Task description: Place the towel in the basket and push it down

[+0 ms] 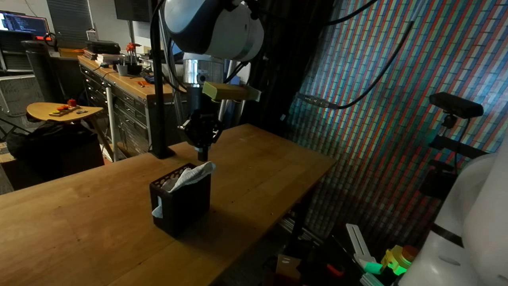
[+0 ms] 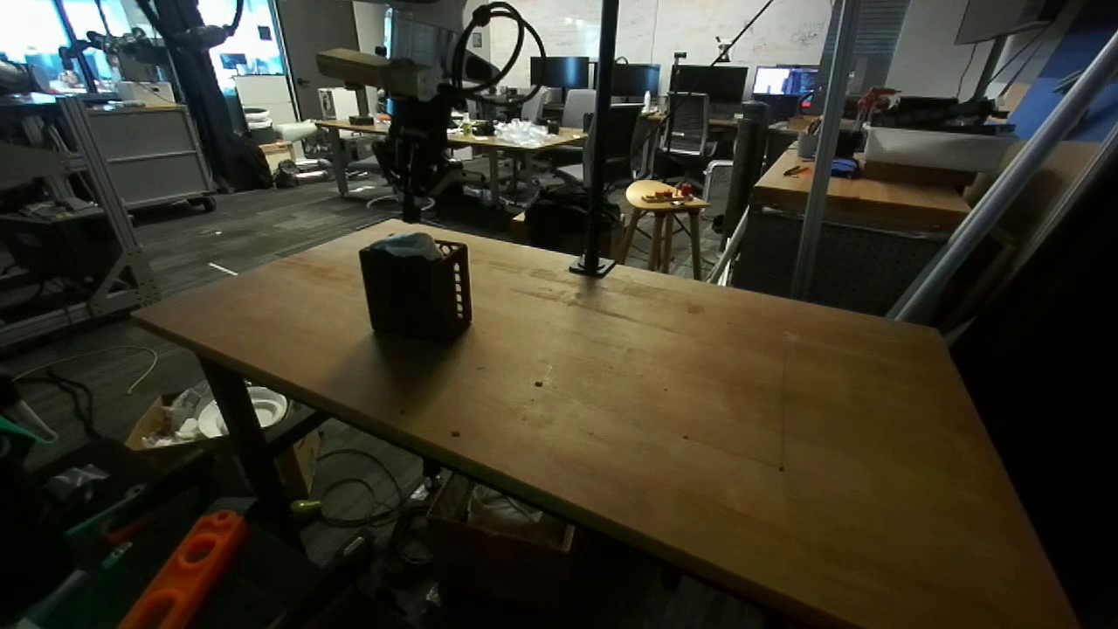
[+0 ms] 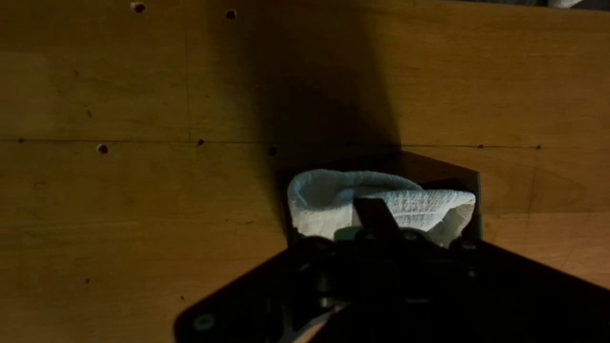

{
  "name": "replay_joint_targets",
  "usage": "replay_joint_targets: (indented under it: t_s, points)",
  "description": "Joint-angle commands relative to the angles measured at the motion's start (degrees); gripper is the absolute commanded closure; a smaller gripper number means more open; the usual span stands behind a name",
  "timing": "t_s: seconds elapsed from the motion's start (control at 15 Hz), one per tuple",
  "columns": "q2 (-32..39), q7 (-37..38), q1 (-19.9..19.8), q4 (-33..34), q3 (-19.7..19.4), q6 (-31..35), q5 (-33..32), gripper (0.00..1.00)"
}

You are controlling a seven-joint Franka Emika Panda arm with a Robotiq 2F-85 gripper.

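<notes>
Pale, rumpled towel (image 1: 193, 176) in black basket (image 1: 185, 207), poking out.

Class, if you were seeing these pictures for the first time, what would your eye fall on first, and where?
Probably the colourful striped backdrop, filling much of the right side of an exterior view. Next, the pale towel bunched in the black basket on the wooden table, one end rising above the rim. Then the dark gripper, pointing down in both exterior views.
</notes>
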Motion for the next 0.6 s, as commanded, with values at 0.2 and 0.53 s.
replay_joint_targets:
  t_s: [0.2, 0.53]
  points:
    - [-1.8, 3.6, 0.1, -4.0, -1.5, 5.1, 3.9, 1.0]
    - [-1.2, 4.7, 0.2, -4.7, -1.7, 8.3, 5.9, 0.84]
